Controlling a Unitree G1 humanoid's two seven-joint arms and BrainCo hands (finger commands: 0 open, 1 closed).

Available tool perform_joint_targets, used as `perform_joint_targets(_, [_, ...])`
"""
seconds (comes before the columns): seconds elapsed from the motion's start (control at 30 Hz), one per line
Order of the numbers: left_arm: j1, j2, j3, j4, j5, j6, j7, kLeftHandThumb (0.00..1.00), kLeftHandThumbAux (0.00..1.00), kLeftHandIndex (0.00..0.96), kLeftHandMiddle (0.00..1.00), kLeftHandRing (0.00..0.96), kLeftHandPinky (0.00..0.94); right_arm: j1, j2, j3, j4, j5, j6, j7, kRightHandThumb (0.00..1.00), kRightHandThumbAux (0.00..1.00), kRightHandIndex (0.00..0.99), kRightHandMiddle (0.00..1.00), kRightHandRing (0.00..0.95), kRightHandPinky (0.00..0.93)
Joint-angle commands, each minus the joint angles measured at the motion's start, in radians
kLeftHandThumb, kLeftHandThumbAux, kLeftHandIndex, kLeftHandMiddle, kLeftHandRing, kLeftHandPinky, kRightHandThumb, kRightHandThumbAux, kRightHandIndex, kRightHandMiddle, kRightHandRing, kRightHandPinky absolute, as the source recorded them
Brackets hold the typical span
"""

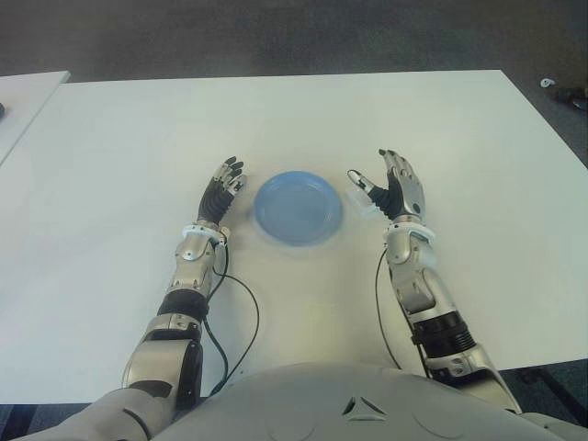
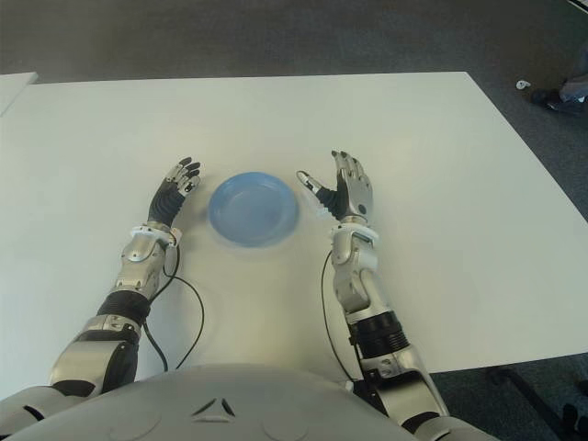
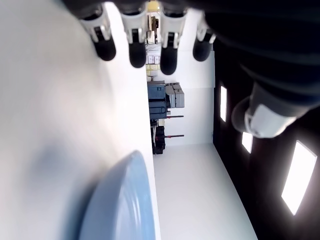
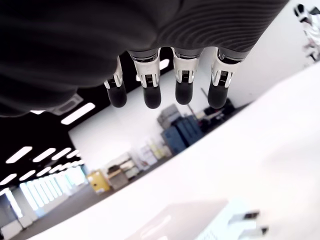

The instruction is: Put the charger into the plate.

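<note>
Lying on the white table [image 1: 478, 138], the charger [image 1: 359, 196] sits just right of the blue plate [image 1: 298, 209], under the right hand [image 1: 397, 188], whose fingers are spread. Left hand [image 1: 223, 191] is open too, left of the plate. No writing is legible.

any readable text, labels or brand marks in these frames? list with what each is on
None readable.
Plate: plain blue, no mark.
Charger, white, beside the right hand: no print shows.
Table: bare white, no label.
Left hand, left of the plate, and both forearms: no legible marking.
Boxes and cabinets in the wrist-view backgrounds: any labels too small and blurred to read.
</note>
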Motion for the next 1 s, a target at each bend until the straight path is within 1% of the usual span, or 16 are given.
perform_joint_targets(0.03, [0.032, -0.012, -0.025, 0.014, 0.020, 0.041, -0.017, 0.000, 0.516, 0.088, 0.127, 0.098, 0.081, 0.012, 0.045, 0.018, -0.007, -0.025, 0.066, -0.017, 0.297, 0.107, 0.000, 0.000, 0.000, 0.000])
perform_joint_targets(0.23, [0.037, -0.012, -0.027, 0.007, 0.017, 0.041, -0.018, 0.000, 0.516, 0.085, 0.137, 0.104, 0.090, 0.024, 0.086, 0.045, -0.027, -0.057, 0.128, -0.020, 0.289, 0.101, 0.000, 0.000, 0.000, 0.000])
perform_joint_targets(0.4, [0.043, -0.015, -0.028, -0.004, 0.013, 0.043, -0.019, 0.000, 0.519, 0.085, 0.137, 0.106, 0.088, 0.051, 0.122, 0.076, -0.057, -0.082, 0.178, -0.012, 0.290, 0.101, 0.000, 0.000, 0.000, 0.000])
perform_joint_targets(0.53, [0.045, -0.015, -0.030, -0.011, 0.013, 0.045, -0.019, 0.000, 0.518, 0.086, 0.138, 0.107, 0.090, 0.061, 0.135, 0.087, -0.064, -0.085, 0.192, -0.009, 0.293, 0.104, 0.000, 0.000, 0.000, 0.000])
perform_joint_targets(0.7, [0.047, -0.013, -0.033, -0.018, 0.012, 0.050, -0.024, 0.000, 0.518, 0.087, 0.137, 0.106, 0.088, 0.065, 0.155, 0.089, -0.053, -0.090, 0.203, -0.033, 0.292, 0.102, 0.000, 0.000, 0.000, 0.000])
perform_joint_targets(1.0, [0.050, -0.014, -0.037, -0.025, 0.008, 0.050, -0.025, 0.000, 0.527, 0.093, 0.139, 0.107, 0.089, 0.061, 0.169, 0.099, -0.041, -0.105, 0.238, -0.051, 0.288, 0.100, 0.000, 0.000, 0.000, 0.000])
